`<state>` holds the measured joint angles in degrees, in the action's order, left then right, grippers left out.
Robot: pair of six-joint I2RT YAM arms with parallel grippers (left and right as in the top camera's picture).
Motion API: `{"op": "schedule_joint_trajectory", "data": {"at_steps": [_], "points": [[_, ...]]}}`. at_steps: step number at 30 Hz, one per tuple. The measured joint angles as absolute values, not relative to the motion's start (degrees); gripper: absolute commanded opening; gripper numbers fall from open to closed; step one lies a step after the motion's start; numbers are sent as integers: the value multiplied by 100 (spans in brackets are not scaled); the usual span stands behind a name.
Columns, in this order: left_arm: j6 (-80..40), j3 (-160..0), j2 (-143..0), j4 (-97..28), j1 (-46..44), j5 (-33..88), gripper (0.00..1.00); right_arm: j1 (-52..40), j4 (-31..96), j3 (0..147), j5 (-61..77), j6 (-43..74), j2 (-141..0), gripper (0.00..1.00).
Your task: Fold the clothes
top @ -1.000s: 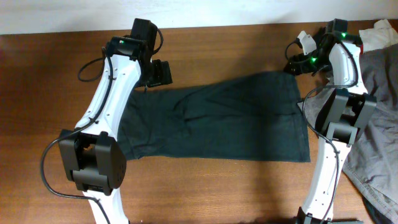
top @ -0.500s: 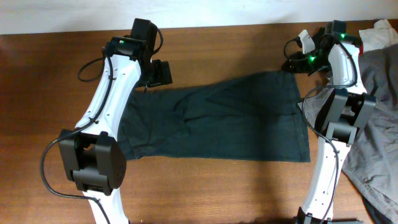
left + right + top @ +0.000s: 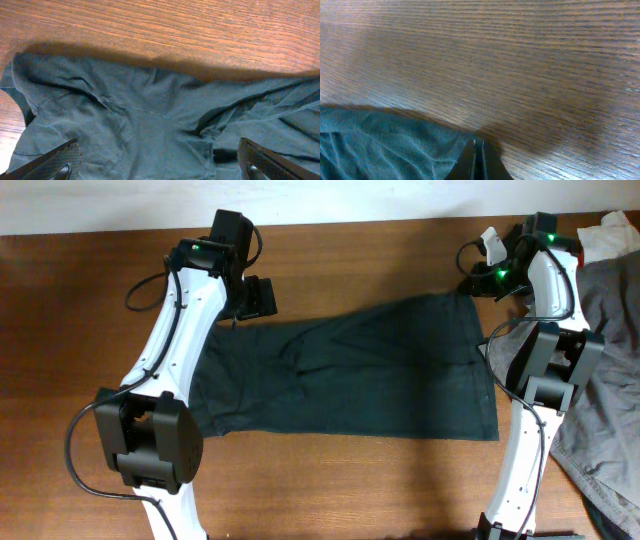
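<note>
The garment [image 3: 340, 375] lies spread flat on the table [image 3: 330, 480]. My right gripper [image 3: 478, 159] is pinched tight on its far corner for lifting; my left gripper [image 3: 160, 162] hangs spread wide, empty, over the other far corner.

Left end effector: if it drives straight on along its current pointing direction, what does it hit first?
The dark teal fabric garment. The left end effector is open and points at its wrinkled cloth. The brown wooden table shows only beyond the cloth's edge. The gap to the cloth is unclear.
</note>
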<state>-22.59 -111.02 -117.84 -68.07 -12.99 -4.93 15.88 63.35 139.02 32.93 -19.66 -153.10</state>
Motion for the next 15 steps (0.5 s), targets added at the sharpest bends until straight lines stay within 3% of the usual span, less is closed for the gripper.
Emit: {"op": "schedule_joint_trajectory", "data": {"at_steps": [15], "points": [[-2259,-11102,-11784,-6810,-1299,-493,99,1588,6921,13902,3612,-2790,-15308,4]]}}
